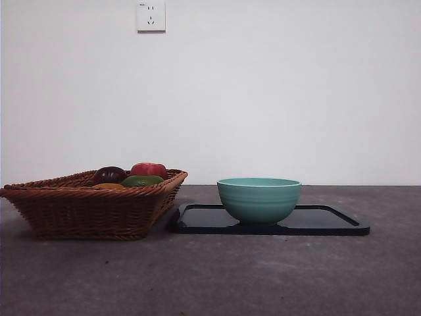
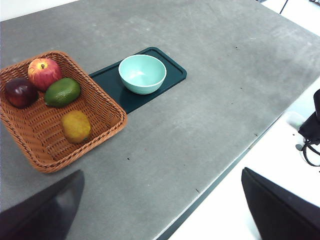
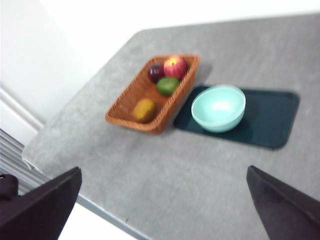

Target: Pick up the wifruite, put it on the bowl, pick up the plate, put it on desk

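Wicker basket [image 1: 92,207] sits nearest in the front view, on the left of the desk [image 1: 263,276], with a dark tray [image 1: 329,220] just beside it on the right, the two close to touching. Bowl [image 1: 259,199] stands upright on the left part of that tray, empty, mint-teal, ridged outside.

Basket contents, from the left wrist view:
- wifruite [image 2: 76,126], dull orange-brown, lies alone toward one end of the basket, apart from the other three
- green fruit [image 2: 62,92] next along, touching or nearly touching the red apple [image 2: 43,73]
- dark purple fruit [image 2: 20,92] beside the apple, against the basket wall

Front view shows only the tops of the fruit over the rim; the wifruite is barely visible there as an orange sliver.

Arms: both are high above the desk, well apart from everything. Neither shows in the front view.
- left gripper [image 2: 162,210]: jaws spread wide, nothing between them, basket, tray, bowl and desk edge in view
- right gripper [image 3: 165,210]: jaws spread wide too, holding nothing, basket and bowl far below

Right wrist view is slightly blurred, but the layout matches: basket, then bowl on the tray's near end, rest of the tray bare. Wall socket [image 1: 150,15] is on the white wall behind.
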Tool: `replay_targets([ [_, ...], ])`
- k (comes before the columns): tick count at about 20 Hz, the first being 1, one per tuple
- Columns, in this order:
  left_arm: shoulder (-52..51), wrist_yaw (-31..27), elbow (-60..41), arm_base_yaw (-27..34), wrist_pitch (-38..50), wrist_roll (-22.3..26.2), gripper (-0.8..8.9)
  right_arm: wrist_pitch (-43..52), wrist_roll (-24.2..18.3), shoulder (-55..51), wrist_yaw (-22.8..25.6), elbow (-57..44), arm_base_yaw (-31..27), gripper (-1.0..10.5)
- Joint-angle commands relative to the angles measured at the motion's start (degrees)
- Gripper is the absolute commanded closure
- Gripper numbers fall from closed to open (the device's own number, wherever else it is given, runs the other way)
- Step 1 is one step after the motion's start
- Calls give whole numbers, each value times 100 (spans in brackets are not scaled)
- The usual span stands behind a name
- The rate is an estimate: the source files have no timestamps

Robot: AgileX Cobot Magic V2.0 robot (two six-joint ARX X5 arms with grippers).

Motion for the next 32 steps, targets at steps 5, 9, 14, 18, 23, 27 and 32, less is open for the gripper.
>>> replay_targets([
  [5, 31, 33, 107, -37, 79, 90, 310, 350, 177, 1294, -435, 52, 28, 395],
  [9, 31, 33, 107, -37, 81, 90, 310, 793, 186, 2201, -444, 63, 28, 396],
  [14, 31, 33, 107, -37, 79, 90, 310, 1416, 201, 3480, -446, 63, 24, 396],
  [18, 31, 33, 107, -37, 79, 90, 310, 1930, 197, 4833, -442, 94, 22, 396],
  [23, 31, 33, 107, -37, 90, 90, 310, 2302, 116, 6411, -437, 407, -256, 398],
  [27, 31, 33, 107, -37, 105, 87, 310, 2315, 2, 7434, -282, 955, -525, 407],
  [32, 31, 33, 107, -37, 105, 87, 310, 2361, 2, 8172, -96, 1486, -802, 408],
])
